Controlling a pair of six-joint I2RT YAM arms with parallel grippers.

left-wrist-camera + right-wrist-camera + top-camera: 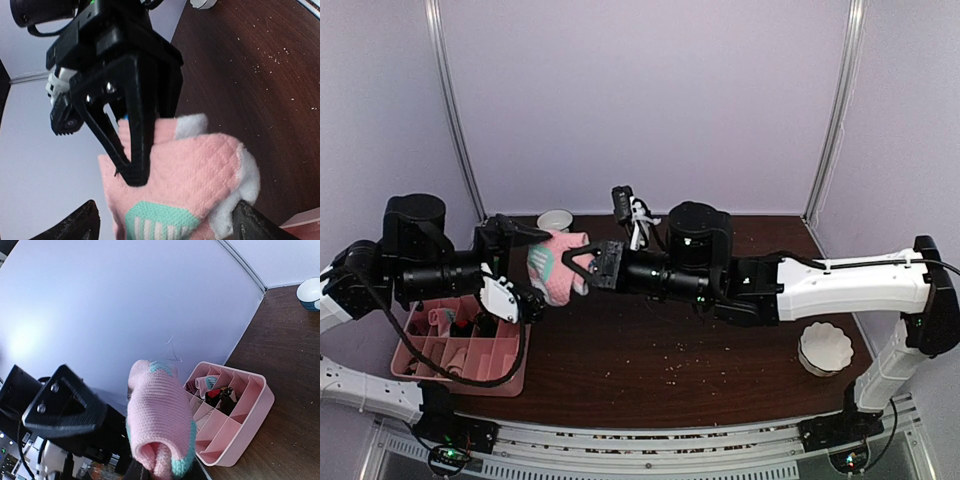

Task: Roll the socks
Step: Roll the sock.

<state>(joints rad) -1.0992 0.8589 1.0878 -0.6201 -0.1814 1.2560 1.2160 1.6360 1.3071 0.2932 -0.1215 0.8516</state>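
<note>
**Pink sock bundle, held aloft between two arms**

Principal item: pink sock bundle (560, 268), knit, with mint-green patches and stripes and a fluffy white inner face showing at one edge. It is folded into a thick wad and is off the surface (650, 360), above its left-centre.

Right pincer (577, 265): closed on the bundle. Its black fingers converge on the pink knit and hide part of it in the left wrist view.

Left pincer (538, 268): spread wide, one finger on either side of the bundle. Whether either finger touches the bundle cannot be told.

Surroundings:
- Pink divided tray (510, 380), near left corner, partly under the left arm. One compartment holds a small pink-and-mint piece and others hold dark items too small to name.
- White cup (555, 218), at the back, just behind the bundle.
- Small black-and-white wrist camera, fixed to the right arm.
- White fluted dish (825, 347), near right, below the right forearm.
- Crumbs (670, 368) scattered over the dark brown top.

The two forearms cross the middle of the overhead view and cover the surface beneath them.
</note>
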